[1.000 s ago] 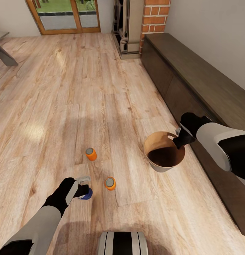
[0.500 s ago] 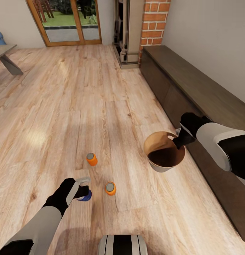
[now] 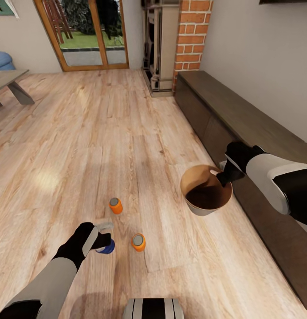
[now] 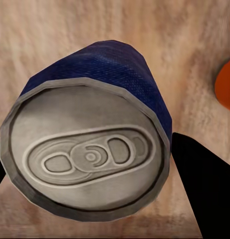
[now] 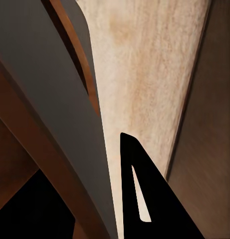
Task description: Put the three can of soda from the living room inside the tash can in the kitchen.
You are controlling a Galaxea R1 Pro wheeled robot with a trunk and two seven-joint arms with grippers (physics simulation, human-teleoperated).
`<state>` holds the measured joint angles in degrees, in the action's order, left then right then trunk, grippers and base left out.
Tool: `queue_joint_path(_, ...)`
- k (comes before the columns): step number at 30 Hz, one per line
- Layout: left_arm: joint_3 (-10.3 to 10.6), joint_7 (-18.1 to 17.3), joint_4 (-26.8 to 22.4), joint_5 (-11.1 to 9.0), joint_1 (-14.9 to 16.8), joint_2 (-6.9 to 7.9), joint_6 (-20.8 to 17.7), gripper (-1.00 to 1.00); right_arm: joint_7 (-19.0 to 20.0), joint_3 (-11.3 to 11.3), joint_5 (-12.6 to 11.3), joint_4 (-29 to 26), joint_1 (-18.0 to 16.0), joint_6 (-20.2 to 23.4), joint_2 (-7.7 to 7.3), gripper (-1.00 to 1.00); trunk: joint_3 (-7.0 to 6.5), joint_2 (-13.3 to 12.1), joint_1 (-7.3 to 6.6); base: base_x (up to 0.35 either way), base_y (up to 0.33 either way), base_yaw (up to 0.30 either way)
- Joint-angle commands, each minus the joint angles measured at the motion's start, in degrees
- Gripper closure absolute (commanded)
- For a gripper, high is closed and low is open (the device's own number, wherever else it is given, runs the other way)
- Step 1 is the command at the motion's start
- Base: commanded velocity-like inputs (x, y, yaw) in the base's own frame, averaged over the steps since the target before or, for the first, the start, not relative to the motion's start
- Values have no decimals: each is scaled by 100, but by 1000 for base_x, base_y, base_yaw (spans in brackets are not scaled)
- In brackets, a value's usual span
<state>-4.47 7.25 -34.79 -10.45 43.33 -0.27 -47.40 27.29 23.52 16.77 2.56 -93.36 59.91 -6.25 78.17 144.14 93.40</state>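
My left pincer (image 3: 104, 241) is clenched on the dark blue soda can with grey metal top (image 3: 107, 247), low over the light wood plank floor (image 3: 82, 146). In the left wrist view this dark blue can (image 4: 92, 134) sits between my 2 black fingers (image 4: 199, 184), pull-tab top facing the camera, floor behind it, and the edge of an orange can (image 4: 226, 84) shows at the frame border. I cannot tell if the blue can is touching the floor or lifted.

2 orange soda cans stand upright on the floor: the near orange can (image 3: 138, 242) just beside the blue one toward my right, the far orange can (image 3: 116, 205) a bit further ahead. Both are apart from each other and from my pincers.

My right pincer (image 3: 224, 175) is gripping the rim of the round tapered bin, brown inside and pale grey outside (image 3: 195, 208), holding it tilted above the floor, next to the long dark low cabinet (image 3: 242, 119) on my right. In the right wrist view the bin wall (image 5: 50, 114) runs between my fingers (image 5: 144, 199), the pincer clamped on it.

Further ahead: red brick column (image 3: 193, 35), wood-framed glass door (image 3: 89, 35), part of a grey low table (image 3: 11, 82) and a bit of blue sofa (image 3: 1, 60) at far left. Bin interior is empty as far as visible.
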Motion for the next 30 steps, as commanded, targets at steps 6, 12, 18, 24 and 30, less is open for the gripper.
queue_joint_path(6,-11,-57,-10,-16,0,11,-202,100,3,-56,-40,-1,11,9,-7,100,-134,-8,-15,0,0,0)
queue_joint_path(12,-34,-342,-30,-16,10,110,-382,100,6,-88,-49,-11,19,9,-11,100,-267,-16,-31,0,0,0)
queue_joint_path(18,-36,-603,-123,-7,81,493,-773,100,36,-124,-93,-19,20,9,0,100,-400,-24,-46,0,0,0)
queue_joint_path(24,-33,-628,-428,11,122,593,-1218,100,69,-131,-103,-25,27,9,19,100,-532,-32,-62,0,0,0)
queue_joint_path(30,9,-622,-1008,66,413,726,-1260,100,258,-130,-102,-28,62,9,24,100,-665,-40,-77,0,0,0)
